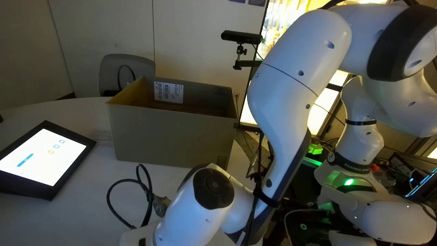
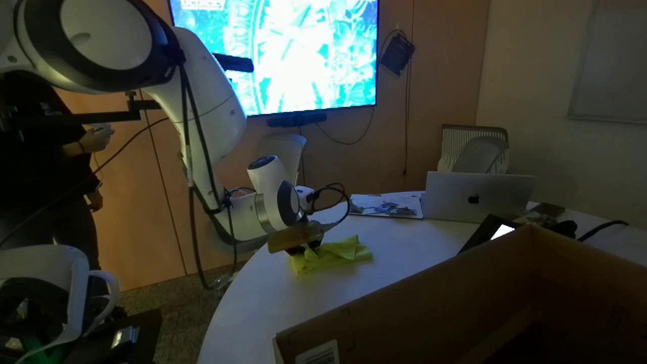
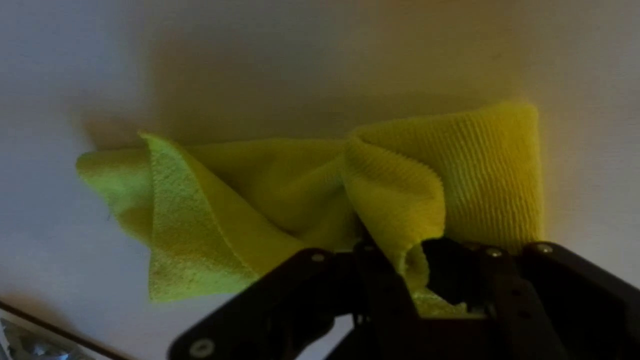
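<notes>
Two dark fingers (image 3: 382, 290) of your end effector (image 3: 405, 265) are clenched on the yellow cloth (image 3: 300, 185); your wrist view shows a raised fold of it pinched between them. The rest of that cloth lies on the white table (image 2: 404, 253), near its curved edge: to the left in your wrist view it ends in a loose turned-over flap, to the right in a ribbed, straight-sided part. Your arm (image 2: 207, 111) reaches down to it, a black cable (image 1: 146, 191) looping out near its end.

Farther along in an exterior view you have a flat board (image 2: 415, 205) bearing silvery shapes (image 2: 391, 207), and just beside it an open laptop (image 2: 480, 197), its lid back facing that camera. Well apart from the cloth, in both exterior views, stands a large cardboard box (image 1: 170, 136), open at the top. Near the box you see a black tablet (image 1: 44, 157) with a lit screen. Beyond the table are a pale chair (image 2: 472, 151), a bright wall screen (image 2: 303, 60) and a person (image 2: 40, 202) in dark clothes.
</notes>
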`<control>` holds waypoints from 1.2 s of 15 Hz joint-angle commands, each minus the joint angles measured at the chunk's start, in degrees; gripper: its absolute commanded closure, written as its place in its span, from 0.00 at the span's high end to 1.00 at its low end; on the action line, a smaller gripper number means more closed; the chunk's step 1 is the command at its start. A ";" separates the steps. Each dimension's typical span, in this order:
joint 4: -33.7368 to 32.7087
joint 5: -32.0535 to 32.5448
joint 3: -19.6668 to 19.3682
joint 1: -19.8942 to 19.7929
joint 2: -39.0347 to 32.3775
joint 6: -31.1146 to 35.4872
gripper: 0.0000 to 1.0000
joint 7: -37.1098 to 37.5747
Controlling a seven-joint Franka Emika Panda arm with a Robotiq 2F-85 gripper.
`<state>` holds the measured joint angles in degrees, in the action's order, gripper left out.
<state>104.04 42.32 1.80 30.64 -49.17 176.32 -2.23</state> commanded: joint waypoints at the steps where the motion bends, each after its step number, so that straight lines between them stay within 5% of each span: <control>1: -0.86 -4.58 2.48 -2.56 -3.27 -1.61 0.39 -2.41; 9: 1.22 -13.19 4.98 -5.78 -4.42 -1.94 0.99 -6.55; 15: 7.44 -16.38 11.30 -12.32 -1.17 -1.67 1.00 -13.06; 18: 9.73 -16.10 11.44 -13.04 1.17 -0.16 1.00 -13.98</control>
<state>109.30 27.70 12.35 18.88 -50.76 174.96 -13.67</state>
